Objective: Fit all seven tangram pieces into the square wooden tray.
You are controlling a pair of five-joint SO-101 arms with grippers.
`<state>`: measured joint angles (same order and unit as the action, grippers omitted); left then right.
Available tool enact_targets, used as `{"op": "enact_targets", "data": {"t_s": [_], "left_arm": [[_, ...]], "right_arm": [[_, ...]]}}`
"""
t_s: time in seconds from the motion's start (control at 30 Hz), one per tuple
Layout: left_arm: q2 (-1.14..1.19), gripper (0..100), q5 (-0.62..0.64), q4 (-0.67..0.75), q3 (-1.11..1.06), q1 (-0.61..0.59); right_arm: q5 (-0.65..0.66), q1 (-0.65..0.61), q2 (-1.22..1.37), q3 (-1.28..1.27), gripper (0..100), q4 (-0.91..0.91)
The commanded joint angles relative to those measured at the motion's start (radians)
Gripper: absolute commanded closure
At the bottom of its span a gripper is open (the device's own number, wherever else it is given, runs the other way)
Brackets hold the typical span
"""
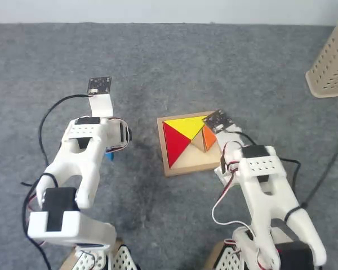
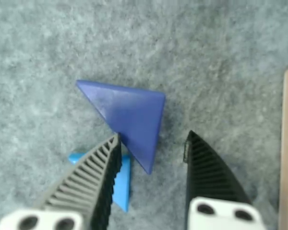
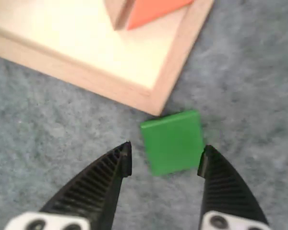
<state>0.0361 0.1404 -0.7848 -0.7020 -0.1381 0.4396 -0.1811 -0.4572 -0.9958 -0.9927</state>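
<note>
Tangram pieces are lying partly inside and partly outside the square wooden tray [image 1: 194,161], which is sitting on a desk [image 1: 158,67] covered in grey, carpet-like felt. A yellow triangle [image 1: 186,126], a red triangle [image 1: 173,143], an orange triangle [image 1: 209,137] and a plain wooden piece [image 1: 198,144] are resting in the tray. A green square [image 3: 173,141] is lying on the felt just beside a tray corner, and the right fingers [image 3: 101,187] are standing wide open on either side of it, gripping nothing. The left fingers [image 2: 93,177] are also spreading open and empty over a dark blue triangle [image 2: 129,115], with a light blue piece [image 2: 122,184] just beside it. A pale wall [image 1: 158,10] is running behind the desk, and a beige perforated basket [image 1: 329,62] is standing at the far corner.
</note>
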Motion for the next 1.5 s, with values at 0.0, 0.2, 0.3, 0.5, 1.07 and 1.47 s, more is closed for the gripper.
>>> {"op": "enact_targets", "data": {"t_s": [0.0,0.2,0.3,0.5,1.07,1.47], "left_arm": [[-0.052,79,-0.017,0.021,0.001,0.008],[-0.052,79,-0.017,0.020,0.001,0.008],[-0.052,79,-0.017,0.020,0.001,0.008],[-0.052,79,-0.017,0.020,0.001,0.008],[-0.052,79,-0.017,0.021,0.001,0.008],[-0.052,79,-0.017,0.020,0.001,0.008]], "right_arm": [[0.060,0.038,-0.028,0.054,76.0,-0.012],[0.063,0.035,0.168,0.061,75.9,0.068],[0.064,0.035,0.245,0.092,76.0,0.081],[0.058,0.038,0.282,0.127,87.2,0.051],[0.006,0.062,0.019,0.130,99.1,-0.007],[0.006,0.077,-0.093,0.147,98.2,-0.059]]}}
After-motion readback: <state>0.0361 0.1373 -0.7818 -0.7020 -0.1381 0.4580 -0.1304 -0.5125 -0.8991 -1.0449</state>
